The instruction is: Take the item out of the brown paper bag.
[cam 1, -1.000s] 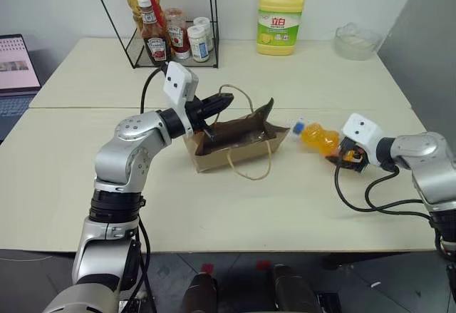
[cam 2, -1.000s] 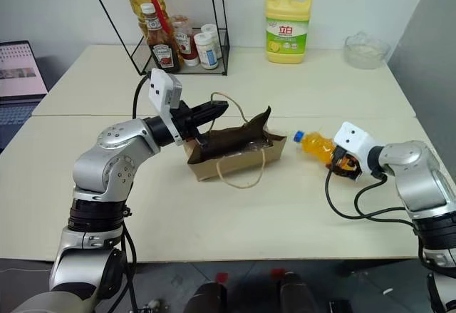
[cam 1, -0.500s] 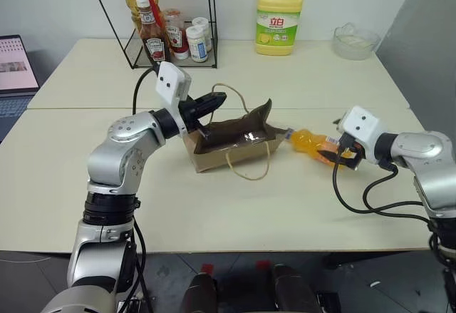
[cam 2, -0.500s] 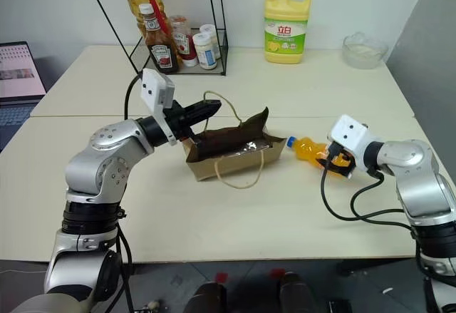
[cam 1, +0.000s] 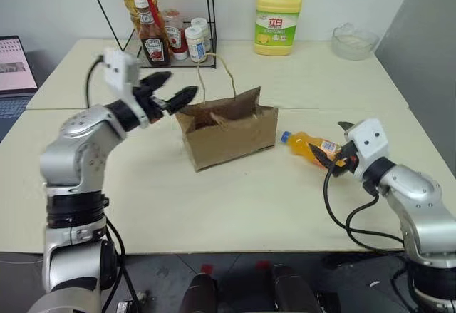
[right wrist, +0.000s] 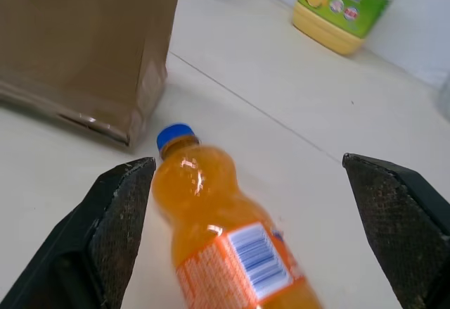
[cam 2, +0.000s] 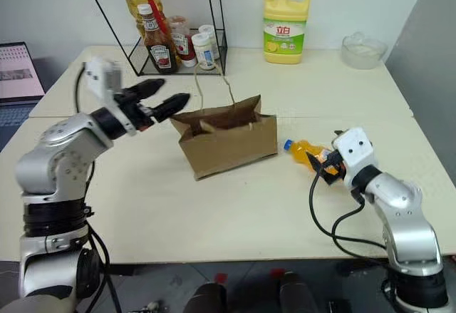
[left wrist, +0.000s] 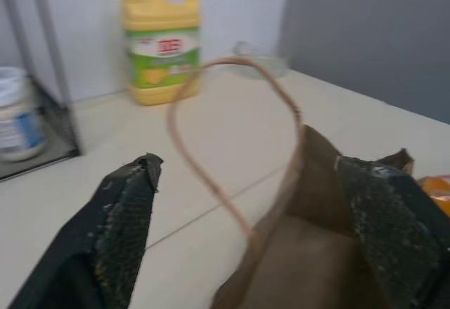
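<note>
The brown paper bag (cam 1: 226, 136) stands upright on the table (cam 1: 214, 199), mouth open, one cord handle (left wrist: 232, 112) rising above its rim. It serves as the reference for all that follows.

The item, a small orange drink bottle (cam 1: 311, 146), lies on its side on the table just right of the bag, outside it, with the blue cap (right wrist: 174, 136) towards the bag's lower corner and near it but apart. Its orange-white label (right wrist: 242, 267) carries a barcode; no wording on it can be made out.

The right gripper (cam 1: 335, 157) sits on the far side of the bottle from the bag, fingers spread wide. The right wrist view has the bottle lying between the two fingers (right wrist: 116, 203) with clear gaps on either side (no contact visible).

The left gripper (cam 1: 165, 89) hovers left of the bag's upper edge, fingers spread and holding nothing. Its wrist view looks past the handle loop and down over the bag's rim, an angle the head views do not give; a sliver of orange appears beyond the bag's far edge.

Behind the bag stands a large yellow detergent jug (cam 1: 277, 18) with a green label and red Chinese characters. Behind and to the left, a black wire rack (cam 1: 174, 38) holds a ketchup bottle (cam 1: 151, 36) (Heinz label) and small white jars (cam 1: 194, 42). A clear bowl (cam 1: 354, 40) sits far back right of the bag.
</note>
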{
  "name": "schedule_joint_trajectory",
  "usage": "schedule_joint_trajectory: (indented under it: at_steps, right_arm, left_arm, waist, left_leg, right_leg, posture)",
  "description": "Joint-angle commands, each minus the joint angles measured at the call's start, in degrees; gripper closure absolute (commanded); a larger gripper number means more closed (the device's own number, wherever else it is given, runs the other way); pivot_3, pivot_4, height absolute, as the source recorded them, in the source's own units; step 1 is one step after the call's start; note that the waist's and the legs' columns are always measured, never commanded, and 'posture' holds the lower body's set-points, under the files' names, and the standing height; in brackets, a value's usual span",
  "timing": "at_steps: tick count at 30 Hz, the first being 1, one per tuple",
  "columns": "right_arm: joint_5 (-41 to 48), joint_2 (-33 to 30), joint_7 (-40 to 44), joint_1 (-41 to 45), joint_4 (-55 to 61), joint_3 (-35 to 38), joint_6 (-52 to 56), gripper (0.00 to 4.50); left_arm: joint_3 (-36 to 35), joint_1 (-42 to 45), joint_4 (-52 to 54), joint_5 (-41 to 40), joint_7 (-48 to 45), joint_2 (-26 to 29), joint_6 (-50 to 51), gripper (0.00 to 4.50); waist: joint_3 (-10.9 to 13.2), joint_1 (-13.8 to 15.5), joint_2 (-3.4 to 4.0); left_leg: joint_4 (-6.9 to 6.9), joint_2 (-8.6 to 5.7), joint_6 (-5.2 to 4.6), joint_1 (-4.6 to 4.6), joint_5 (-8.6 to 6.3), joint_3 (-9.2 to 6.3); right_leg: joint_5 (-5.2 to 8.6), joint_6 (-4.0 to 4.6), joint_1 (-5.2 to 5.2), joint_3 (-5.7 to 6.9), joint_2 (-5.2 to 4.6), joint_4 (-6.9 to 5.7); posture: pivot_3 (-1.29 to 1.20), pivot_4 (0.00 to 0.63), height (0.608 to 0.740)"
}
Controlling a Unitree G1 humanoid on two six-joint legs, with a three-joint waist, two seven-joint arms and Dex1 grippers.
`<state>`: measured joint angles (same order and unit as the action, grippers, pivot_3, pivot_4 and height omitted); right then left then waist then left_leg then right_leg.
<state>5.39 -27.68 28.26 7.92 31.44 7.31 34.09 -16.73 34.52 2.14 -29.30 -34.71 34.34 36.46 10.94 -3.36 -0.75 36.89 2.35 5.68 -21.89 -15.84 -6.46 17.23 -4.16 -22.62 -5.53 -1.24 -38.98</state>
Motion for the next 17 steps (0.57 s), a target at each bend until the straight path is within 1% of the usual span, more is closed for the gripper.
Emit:
schedule_joint_trajectory:
  at_steps: [1,5,7,9,10,14,17]
  right_arm:
    - [0.2,2.3,-3.3,-4.0,6.7,0.3,-1.4,0.00]
    - [2.0,9.6,-8.7,-11.0,9.7,0.6,2.2,0.00]
    - [2.6,12.2,-10.3,-13.6,10.2,0.5,3.7,0.00]
    - [2.8,14.0,-11.6,-15.3,10.0,0.4,3.9,0.00]
    - [3.1,15.1,-12.6,-15.8,9.9,0.6,4.4,0.00]
    - [3.7,18.5,-15.8,-17.0,9.5,0.6,5.6,0.00]
    - [3.8,20.7,-17.5,-17.7,10.3,-0.7,6.3,0.00]
  left_arm:
    - [-4.3,-5.1,4.8,2.1,5.4,0.0,-3.2,0.03]
    - [-3.8,-19.5,13.6,7.1,13.2,-4.3,-4.2,0.03]
    - [-1.3,-26.5,18.0,10.4,16.3,-6.9,-5.2,0.03]
    - [0.9,-32.0,21.8,12.1,19.7,-10.5,-4.6,0.03]
    - [2.6,-34.8,23.3,13.4,21.0,-12.0,-4.7,0.03]
    - [8.4,-43.0,25.8,16.9,23.8,-16.7,-6.4,0.03]
    - [10.7,-46.3,27.8,16.2,24.5,-20.1,-6.2,0.03]
  waist:
    - [0.0,0.1,0.00]
    - [-0.1,0.3,-0.08]
    - [-0.1,0.5,-0.09]
    - [-0.1,0.6,-0.10]
    - [-0.1,0.6,-0.11]
    - [-0.2,0.6,-0.16]
    - [-0.2,0.6,-0.14]
  left_leg:
    - [-0.02,0.00,0.00,-0.02,0.00,0.00]
    - [0.02,0.00,0.01,0.07,0.00,0.00]
    - [0.01,0.00,0.01,0.10,0.00,0.00]
    - [0.02,0.01,0.00,0.13,-0.01,0.00]
    - [0.04,0.00,-0.14,0.14,-0.09,0.00]
    - [0.02,0.02,-0.19,0.23,-0.11,-0.01]
    - [-0.01,0.02,-0.19,0.27,-0.12,0.04]
  right_leg:
    - [0.00,0.00,-0.02,0.00,0.00,0.01]
    - [0.00,0.00,0.12,0.00,-0.02,0.01]
    - [0.00,0.00,0.16,-0.02,-0.02,0.02]
    - [0.00,-0.01,0.19,-0.02,-0.02,0.03]
    - [-0.01,-0.01,0.21,-0.02,-0.02,0.02]
    - [-0.01,-0.03,0.27,-0.01,0.01,0.03]
    - [-0.01,-0.03,0.31,-0.05,0.00,0.07]
  posture:
    - [0.00,0.150,0.740]
    - [0.00,0.150,0.740]
    - [0.00,0.150,0.740]
    - [0.00,0.150,0.740]
    - [0.00,0.150,0.740]
    - [0.00,0.150,0.740]
    - [0.00,0.150,0.740]
